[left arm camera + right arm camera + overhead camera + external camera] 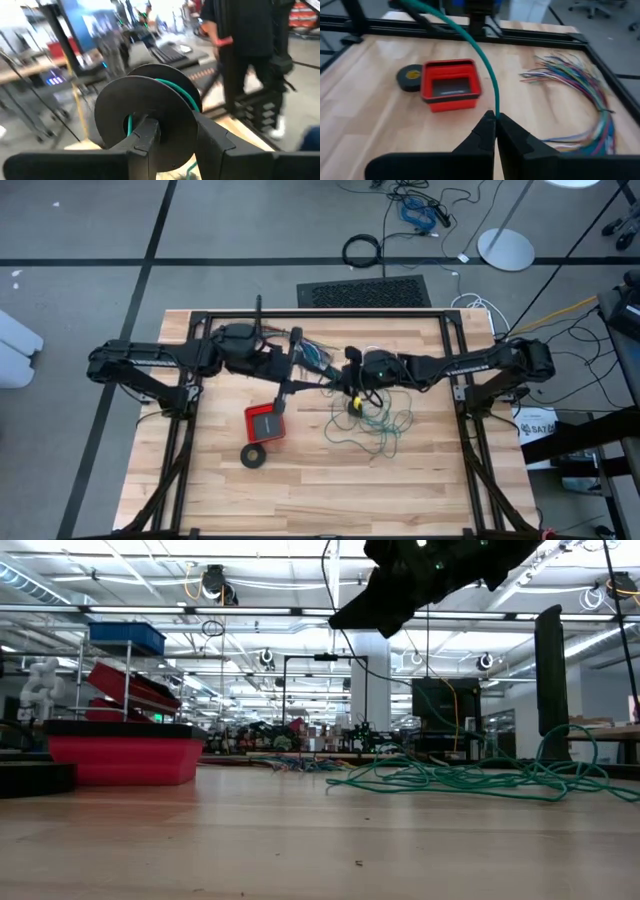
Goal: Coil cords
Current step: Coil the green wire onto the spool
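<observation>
Right tool [496, 120] clenches teal-green wire [487, 65] (left tool [175, 132] grips its spool [145, 115]).

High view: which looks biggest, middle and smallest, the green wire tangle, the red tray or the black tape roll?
1. Green wire tangle: biggest.
2. Red tray.
3. Black tape roll: smallest, well under the tray.

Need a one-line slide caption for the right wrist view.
Right gripper shut on the teal-green wire, above a red tray, black tape roll and fanned coloured wires.
</observation>
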{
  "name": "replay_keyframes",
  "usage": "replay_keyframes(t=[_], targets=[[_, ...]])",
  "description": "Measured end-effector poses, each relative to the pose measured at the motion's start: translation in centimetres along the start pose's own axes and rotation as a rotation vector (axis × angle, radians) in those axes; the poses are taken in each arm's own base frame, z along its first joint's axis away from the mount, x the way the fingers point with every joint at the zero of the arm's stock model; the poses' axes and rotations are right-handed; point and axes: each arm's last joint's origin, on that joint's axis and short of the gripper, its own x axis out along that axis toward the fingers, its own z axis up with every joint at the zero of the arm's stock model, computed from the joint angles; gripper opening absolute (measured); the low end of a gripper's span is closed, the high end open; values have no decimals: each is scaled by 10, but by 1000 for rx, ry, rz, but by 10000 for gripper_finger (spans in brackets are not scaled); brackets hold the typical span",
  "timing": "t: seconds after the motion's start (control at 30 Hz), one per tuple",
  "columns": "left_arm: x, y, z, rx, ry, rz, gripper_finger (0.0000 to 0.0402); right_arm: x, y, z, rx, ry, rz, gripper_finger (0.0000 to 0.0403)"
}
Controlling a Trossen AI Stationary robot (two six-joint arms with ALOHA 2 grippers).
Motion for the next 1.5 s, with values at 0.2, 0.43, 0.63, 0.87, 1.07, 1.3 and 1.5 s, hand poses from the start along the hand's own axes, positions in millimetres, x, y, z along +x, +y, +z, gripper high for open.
replay_keyframes(t=[0.2, 0.43, 0.63, 0.87, 1.07, 1.3, 1.5], targets=[[0, -4, -13, -54, 120, -59, 98, -5, -20, -1, 27, 13, -56, 0], [1, -9, -26, -117, 228, -135, 98, -13, -38, 1, 63, 2, -136, 0], [9, -13, -41, -176, 303, -205, 98, -29, -50, 10, 81, -37, -212, 0], [17, -13, -70, -188, 488, -133, 98, -54, -49, 22, 97, -88, -221, 0], [14, -2, -74, -89, 560, 55, 98, -69, -43, 26, 133, -80, -204, 0], [10, 8, -76, -16, 596, 167, 98, -76, -31, 25, 134, -33, -211, 0], [8, 12, -78, 49, 653, 246, 98, -81, -19, 29, 125, -54, -196, 0]])
